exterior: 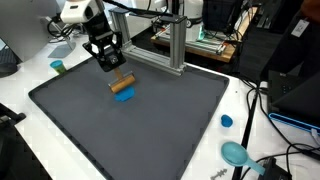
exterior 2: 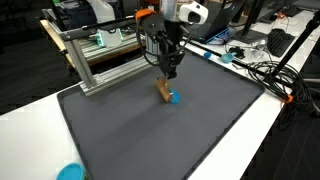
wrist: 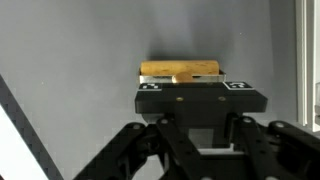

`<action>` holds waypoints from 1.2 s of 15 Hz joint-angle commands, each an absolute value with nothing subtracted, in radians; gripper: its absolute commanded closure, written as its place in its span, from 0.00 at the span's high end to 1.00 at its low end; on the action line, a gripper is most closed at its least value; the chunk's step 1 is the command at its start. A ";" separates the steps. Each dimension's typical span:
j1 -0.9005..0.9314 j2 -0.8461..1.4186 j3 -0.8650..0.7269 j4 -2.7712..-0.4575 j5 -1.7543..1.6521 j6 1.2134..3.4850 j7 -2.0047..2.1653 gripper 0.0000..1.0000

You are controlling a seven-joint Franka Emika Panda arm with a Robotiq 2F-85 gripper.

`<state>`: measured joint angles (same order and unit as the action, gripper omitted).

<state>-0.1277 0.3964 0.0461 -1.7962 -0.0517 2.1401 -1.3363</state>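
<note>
The black two-fingered pincer [exterior: 113, 70] is pinching a small tan wooden roller [exterior: 122, 86]. In the wrist view the roller [wrist: 181, 70] lies crosswise right at the pincer's tip and doesn't stick out past the black body on either side (the pads themselves are mostly hidden behind the black body). Just beneath the pincer, under the roller, sits a small flat piece of bright blue dough [exterior: 126, 97]; in an exterior view the roller [exterior 2: 162, 90] appears to touch it [exterior 2: 173, 97]. Below them spreads a dark grey rubber mat [exterior: 170, 130]. Near the pincer, behind it, stands a silver aluminium-profile frame [exterior: 170, 45]. Well apart from the pincer, off the mat, are a small teal cup [exterior: 57, 67], a small blue round cap [exterior: 227, 121] and a teal round scoop [exterior: 235, 152]
</note>
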 commanded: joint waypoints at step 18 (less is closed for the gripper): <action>-0.100 0.319 0.020 -1.846 -0.121 2.342 -1.087 0.22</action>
